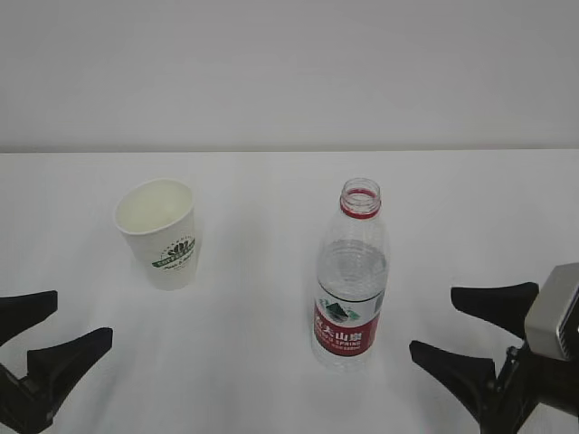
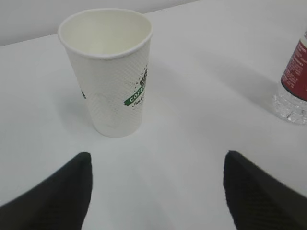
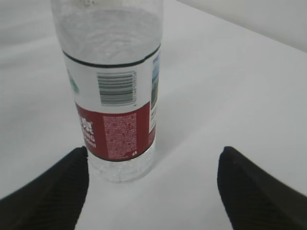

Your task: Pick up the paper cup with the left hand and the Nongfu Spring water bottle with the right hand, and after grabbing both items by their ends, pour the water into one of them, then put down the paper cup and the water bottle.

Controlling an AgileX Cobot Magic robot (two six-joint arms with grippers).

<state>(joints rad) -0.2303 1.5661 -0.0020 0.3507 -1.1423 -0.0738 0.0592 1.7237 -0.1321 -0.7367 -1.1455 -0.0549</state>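
Note:
The white paper cup point(image 1: 161, 235) with its green logo stands upright and empty on the left of the white table. The uncapped Nongfu Spring water bottle point(image 1: 351, 289) stands upright to its right, with clear water point(image 1: 351, 276) reaching above the red label. My left gripper point(image 1: 81, 316) sits low at the near left, open, with the cup point(image 2: 112, 72) ahead of its fingers and apart from them. My right gripper point(image 1: 432, 319) is open at the near right. In the right wrist view the bottle point(image 3: 112, 86) stands just ahead, close to the left finger point(image 3: 72, 177). Nothing lies between either pair of fingers.
The white table point(image 1: 271, 181) runs back to a plain pale wall. In the left wrist view the bottle's base point(image 2: 293, 81) shows at the right edge. A gap of bare table separates cup and bottle.

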